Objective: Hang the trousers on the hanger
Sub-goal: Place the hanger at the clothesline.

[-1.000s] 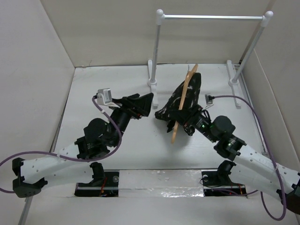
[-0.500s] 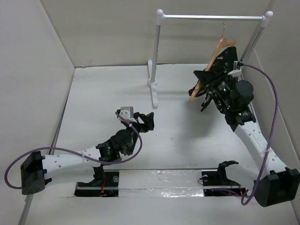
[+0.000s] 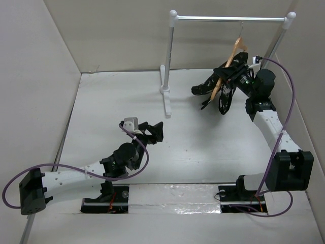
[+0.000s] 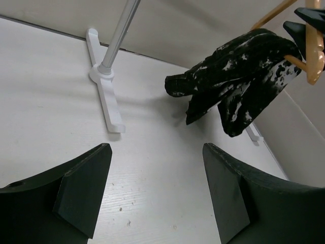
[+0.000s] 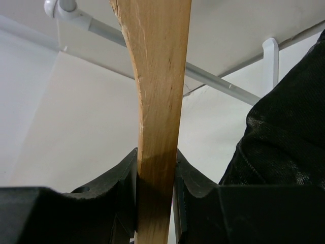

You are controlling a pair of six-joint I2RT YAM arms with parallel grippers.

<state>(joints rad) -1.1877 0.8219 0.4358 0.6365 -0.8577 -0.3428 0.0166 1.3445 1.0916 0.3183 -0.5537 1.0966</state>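
The trousers (image 3: 217,89) are draped in a bunch over the hanger (image 3: 234,52), raised off the table (image 3: 203,150) at its far right, below the rail of the white rack (image 3: 228,19). In the left wrist view the black, white-spattered cloth (image 4: 238,81) hangs in two folded lobes to the left of the tan wood (image 4: 315,57). The hanger tilts, its upper end toward the rail and its lower end toward the rack's left post. Its thin metal hook (image 3: 241,31) reaches up to the rail; whether it rests on it cannot be told.

The right gripper (image 3: 237,69) is clamped on the hanger. Its wrist view shows the two dark fingers (image 5: 122,180) pressed against both sides of the wooden arm (image 5: 160,101), with the trousers (image 5: 284,142) just beside on the right and the rack's left post crossing behind.

The left gripper (image 3: 152,131) is raised over the middle of the table, well apart from the trousers, fingers (image 4: 81,188) spread wide and holding nothing.
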